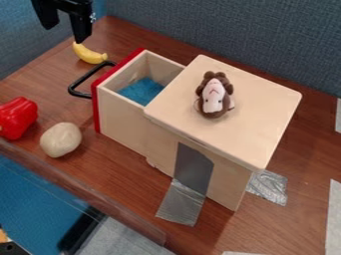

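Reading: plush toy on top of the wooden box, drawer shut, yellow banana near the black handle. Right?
Not quite: the drawer is open, not shut. The camera view shows it pulled out, blue material inside. Rest holds: plush toy on top of the wooden box, yellow banana near the black handle.

legible text: none, from where i stand. no label, brand, number or sign can be read. small pale marks (92,18) sit on one side of the black gripper (65,34); too small to make out as letters or digits.
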